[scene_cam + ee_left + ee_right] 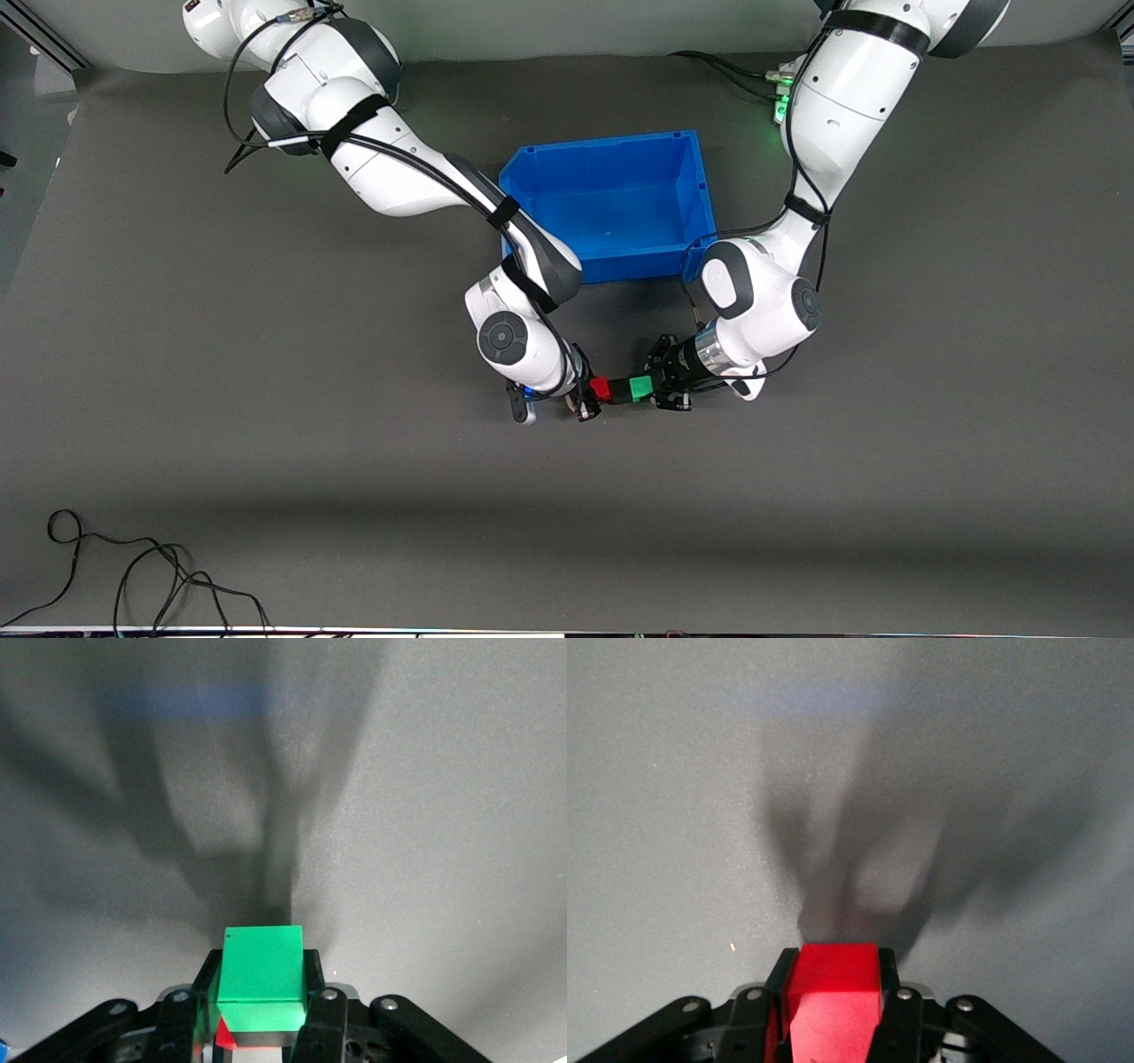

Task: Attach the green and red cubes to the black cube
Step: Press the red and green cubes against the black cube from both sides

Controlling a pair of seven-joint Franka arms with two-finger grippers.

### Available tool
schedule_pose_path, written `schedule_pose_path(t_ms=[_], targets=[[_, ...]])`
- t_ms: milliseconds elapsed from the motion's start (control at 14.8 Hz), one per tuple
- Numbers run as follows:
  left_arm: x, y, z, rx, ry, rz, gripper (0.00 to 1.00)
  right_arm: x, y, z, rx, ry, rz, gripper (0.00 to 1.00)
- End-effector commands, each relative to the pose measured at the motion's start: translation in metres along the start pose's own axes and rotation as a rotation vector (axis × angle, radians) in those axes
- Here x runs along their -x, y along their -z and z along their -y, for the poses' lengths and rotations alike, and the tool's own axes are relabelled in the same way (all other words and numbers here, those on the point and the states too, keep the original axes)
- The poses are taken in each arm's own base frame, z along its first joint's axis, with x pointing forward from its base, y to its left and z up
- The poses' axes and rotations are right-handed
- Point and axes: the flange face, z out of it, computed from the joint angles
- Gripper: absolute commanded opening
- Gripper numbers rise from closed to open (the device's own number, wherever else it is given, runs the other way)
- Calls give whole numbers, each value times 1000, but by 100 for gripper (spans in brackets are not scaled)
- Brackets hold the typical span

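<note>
The left gripper (657,387) and right gripper (592,396) meet head-on over the bench (266,496), the green cube (640,386), black cube (619,390) and red cube (601,388) filling the gap between them. The blue bin (611,208) blocks the bench just farther from the front camera. A loose cable (142,576) lies at the nearest edge, toward the right arm's end.

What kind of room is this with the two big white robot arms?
Probably a robot test lab. A plain grey mat covers the table, loose cables trail on it, and an open blue plastic bin stands there. The left claw grips a small green cube; the right claw grips a small red cube.
</note>
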Motion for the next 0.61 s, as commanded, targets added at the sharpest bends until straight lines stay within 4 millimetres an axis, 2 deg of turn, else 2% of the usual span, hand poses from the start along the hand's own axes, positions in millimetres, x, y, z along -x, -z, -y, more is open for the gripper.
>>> schedule_pose_path(t_ms=[0,68,136,203,339,407,542], targets=[[12,-6,0,5,9,7,61,7,2,5,-21,-21,26,18],[12,-6,1,4,-1,5,100,6,3,6,-23,-21,26,20],[12,-7,1,3,-2,4,100,4,1,6,-21,-20,24,23],[12,-7,2,1,-10,4,100,3,1,6,-22,-22,22,32],[5,-3,-2,1,-11,-4,100,2,-3,5,-18,-33,21,90],[0,0,-5,-2,-18,-12,100,4,-3,5,-28,-18,20,100],[-21,20,-21,15,-26,-36,100,3,0,7,-47,-2,16,100]])
